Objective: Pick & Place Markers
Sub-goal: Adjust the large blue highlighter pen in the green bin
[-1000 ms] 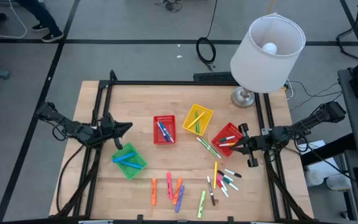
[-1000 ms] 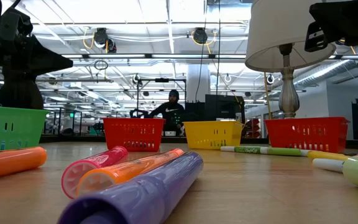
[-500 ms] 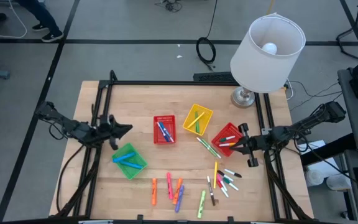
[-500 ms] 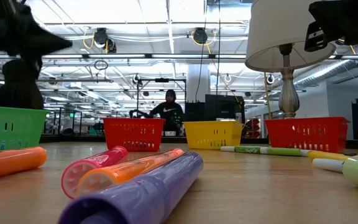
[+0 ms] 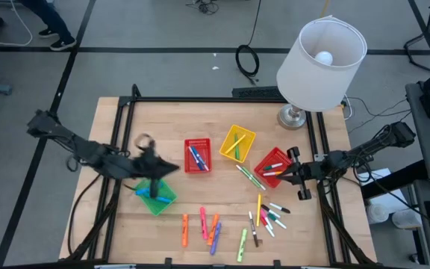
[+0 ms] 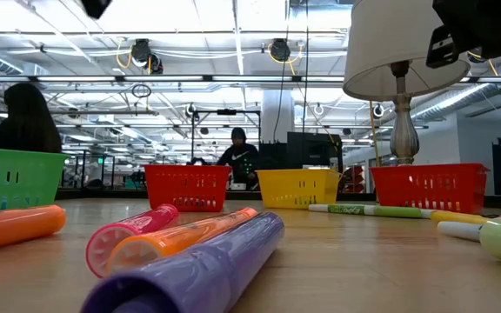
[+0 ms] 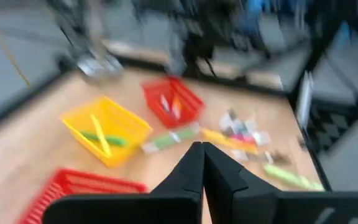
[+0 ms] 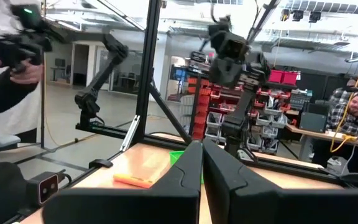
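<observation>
Wooden desk, overhead view: loose markers lie lower centre, others already in baskets. Left claw, pressed together and empty, hangs above the green basket at centre left; right claw, also pressed together, waits at right. Judged step: between picks; next, spread a claw over a loose marker.

L gripper fingers together, yellow basket, red baskets, scattered markers

A wooden table carries four mesh baskets, a lamp upper right, and loose markers along the lower edge.
</observation>
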`<state>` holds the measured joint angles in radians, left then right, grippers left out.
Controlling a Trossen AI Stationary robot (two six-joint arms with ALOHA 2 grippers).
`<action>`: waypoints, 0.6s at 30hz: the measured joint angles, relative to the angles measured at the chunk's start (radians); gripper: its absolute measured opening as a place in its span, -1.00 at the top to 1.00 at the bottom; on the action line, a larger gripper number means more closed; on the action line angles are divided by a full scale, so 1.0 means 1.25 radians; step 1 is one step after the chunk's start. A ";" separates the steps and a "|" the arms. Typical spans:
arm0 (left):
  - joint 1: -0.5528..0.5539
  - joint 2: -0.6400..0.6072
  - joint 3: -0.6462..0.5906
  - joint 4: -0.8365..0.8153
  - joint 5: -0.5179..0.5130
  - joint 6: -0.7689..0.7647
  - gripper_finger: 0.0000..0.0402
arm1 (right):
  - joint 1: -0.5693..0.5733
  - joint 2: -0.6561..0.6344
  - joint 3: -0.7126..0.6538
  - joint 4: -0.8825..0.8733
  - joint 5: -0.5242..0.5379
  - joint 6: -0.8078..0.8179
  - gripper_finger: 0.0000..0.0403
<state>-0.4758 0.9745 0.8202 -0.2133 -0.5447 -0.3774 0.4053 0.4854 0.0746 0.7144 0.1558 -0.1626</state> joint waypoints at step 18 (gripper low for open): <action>0.014 0.559 0.455 -0.466 0.261 0.168 0.83 | 0.000 0.001 -0.001 0.008 0.000 0.020 1.00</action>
<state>-0.4587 1.6728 1.3887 -0.7963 -0.2184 -0.1678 0.4054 0.4870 0.0738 0.7247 0.1558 -0.1377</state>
